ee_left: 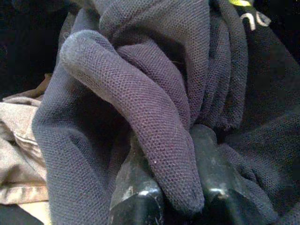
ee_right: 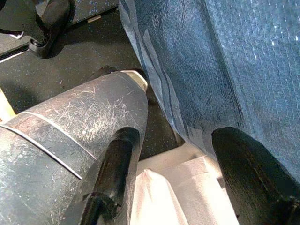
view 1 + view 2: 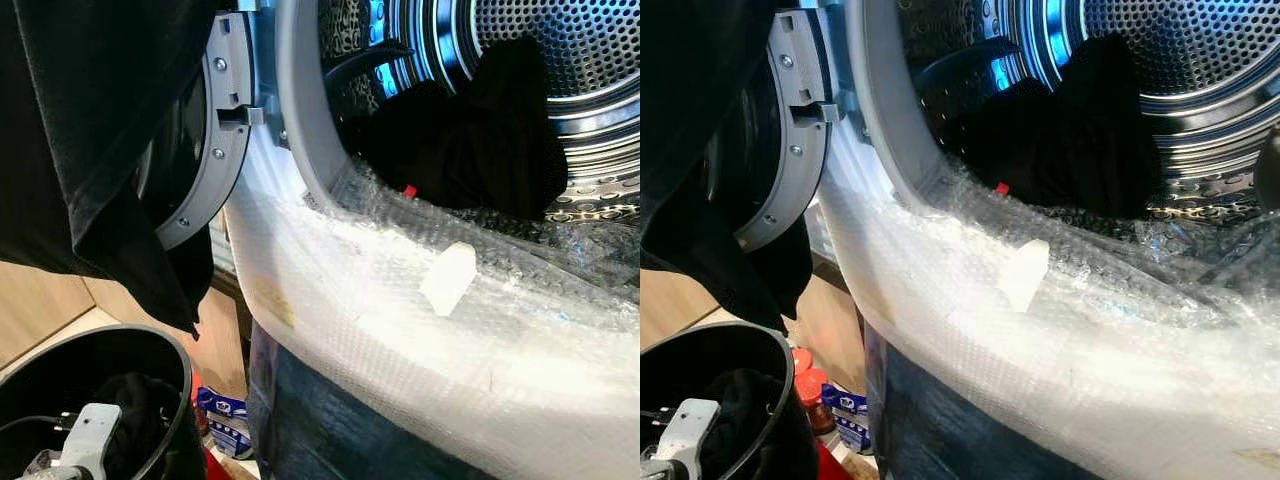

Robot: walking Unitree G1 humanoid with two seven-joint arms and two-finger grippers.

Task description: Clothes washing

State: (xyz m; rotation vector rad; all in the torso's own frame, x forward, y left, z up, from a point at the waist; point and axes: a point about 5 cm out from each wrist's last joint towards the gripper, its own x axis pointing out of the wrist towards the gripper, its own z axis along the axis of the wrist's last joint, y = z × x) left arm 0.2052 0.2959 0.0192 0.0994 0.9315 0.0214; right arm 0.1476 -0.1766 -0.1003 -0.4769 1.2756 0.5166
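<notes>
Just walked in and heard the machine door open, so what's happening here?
The robot is loading laundry. Its left gripper is shut on a fold of dark grey garment in a basket at the left, below the open washer door. The drum already holds dark clothes, and bubble wrap covers the washer's front below the opening. The black basket with more clothing stands at the lower left. The right gripper hangs open, low beside the wrapped front.

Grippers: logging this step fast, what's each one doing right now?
Left gripper: closed on a fold of the dark garment.
Right gripper: open, holding nothing.
</notes>
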